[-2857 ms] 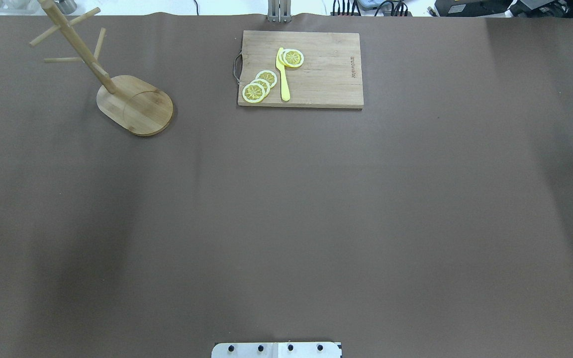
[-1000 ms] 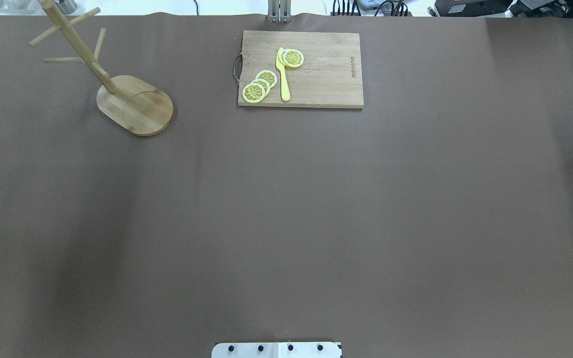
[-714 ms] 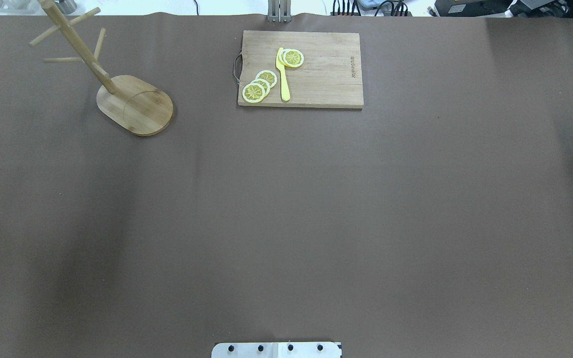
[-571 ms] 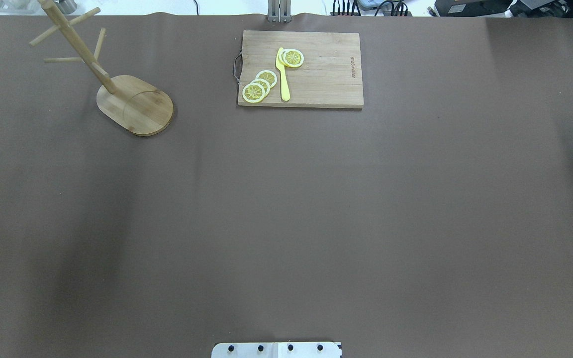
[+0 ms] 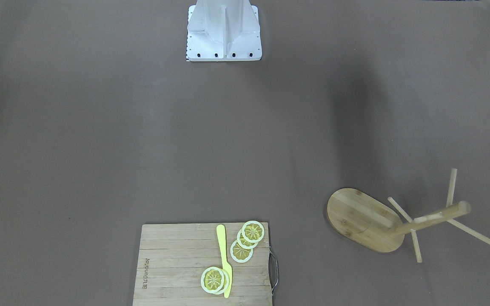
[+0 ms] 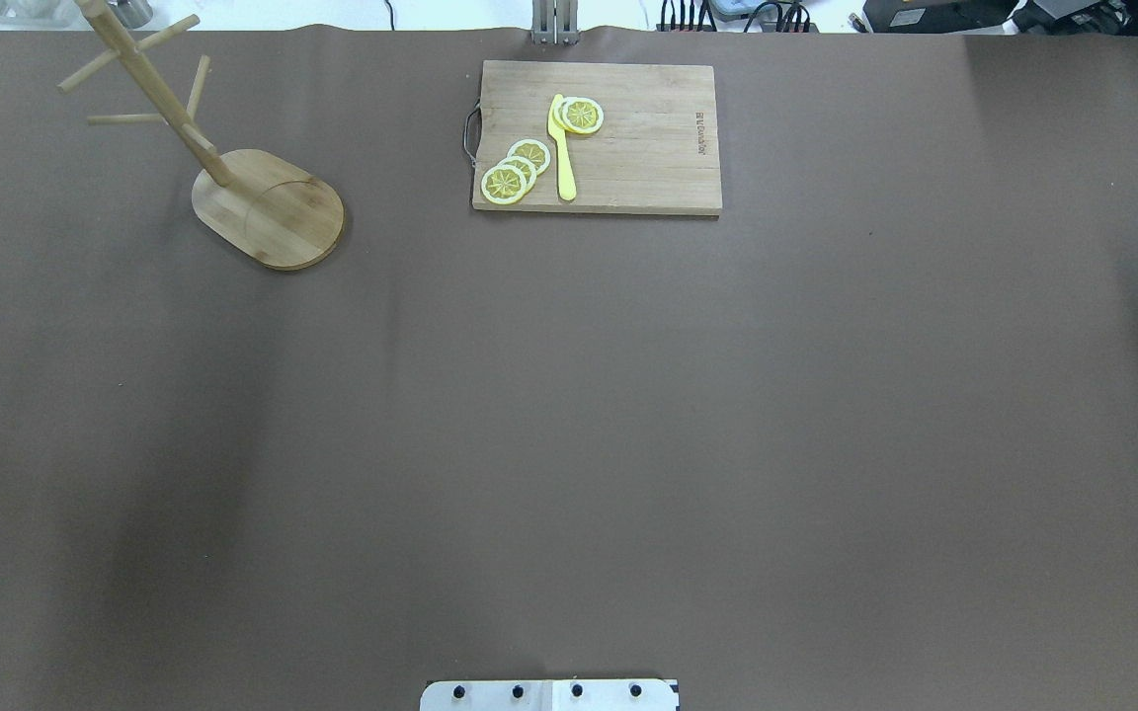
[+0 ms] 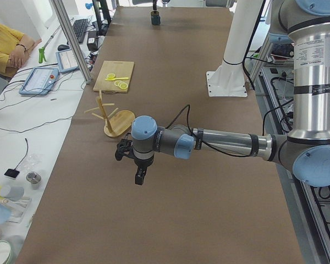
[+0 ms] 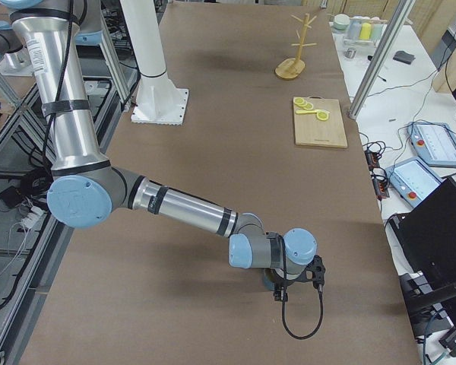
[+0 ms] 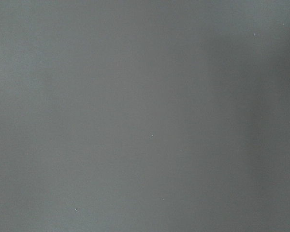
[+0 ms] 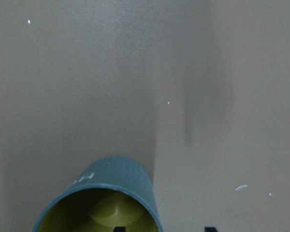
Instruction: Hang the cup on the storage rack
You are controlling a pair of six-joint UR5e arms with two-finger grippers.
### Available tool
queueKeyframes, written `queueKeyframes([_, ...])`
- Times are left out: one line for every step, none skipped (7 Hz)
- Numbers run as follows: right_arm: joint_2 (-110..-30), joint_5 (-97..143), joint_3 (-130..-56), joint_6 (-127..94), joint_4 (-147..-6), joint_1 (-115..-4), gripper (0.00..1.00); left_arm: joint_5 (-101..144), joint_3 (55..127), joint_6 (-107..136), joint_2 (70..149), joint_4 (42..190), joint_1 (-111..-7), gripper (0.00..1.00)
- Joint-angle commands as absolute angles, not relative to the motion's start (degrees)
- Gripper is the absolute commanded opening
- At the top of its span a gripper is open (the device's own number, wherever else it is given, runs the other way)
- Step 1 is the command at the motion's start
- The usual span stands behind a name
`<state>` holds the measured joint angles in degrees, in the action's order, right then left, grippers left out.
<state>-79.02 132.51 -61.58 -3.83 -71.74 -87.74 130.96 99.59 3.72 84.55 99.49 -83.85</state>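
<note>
The cup point(image 10: 106, 200) is dark blue-grey with a yellow inside and fills the bottom of the right wrist view, mouth toward the camera. It also shows small at the table's far end in the exterior left view point(image 7: 154, 20). My right gripper point(image 10: 164, 228) is open, with one fingertip point(image 10: 118, 228) over the cup's mouth and the other outside its right wall. The storage rack point(image 6: 268, 207) stands at the far left of the table, its pegs bare. My left gripper point(image 7: 138, 175) hovers over bare table near the rack point(image 7: 111, 116); it is open.
A bamboo cutting board point(image 6: 648, 148) with lemon slices point(image 6: 515, 170) and a yellow knife point(image 6: 561, 148) lies at the far middle. The robot's base plate point(image 6: 549, 694) is at the near edge. A seated person point(image 7: 5, 47) is beside the table.
</note>
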Motion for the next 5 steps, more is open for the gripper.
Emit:
queueKeyframes([-78.9, 132.7, -61.8, -4.1, -71.8, -87.3, 0.00, 131.0, 99.3, 3.7, 84.6, 99.5, -83.8, 0.99])
queueKeyframes([-78.8, 132.7, -61.6, -4.2, -71.8, -86.7, 0.00, 131.0, 99.3, 3.6, 84.5, 99.5, -83.8, 0.99])
queueKeyframes([-78.1, 133.1, -62.7, -4.6, -71.9, -86.6, 0.00, 131.0, 99.2, 3.6, 84.5, 99.5, -83.8, 0.99])
queueKeyframes([-77.8, 135.6, -66.1, -5.9, -72.7, -86.5, 0.00, 131.0, 99.2, 3.7, 84.5, 99.4, -83.8, 0.99])
queueKeyframes([-78.1, 137.2, -69.2, -9.5, -72.8, -86.1, 0.00, 131.0, 99.3, 3.7, 84.5, 99.5, -83.8, 0.99])
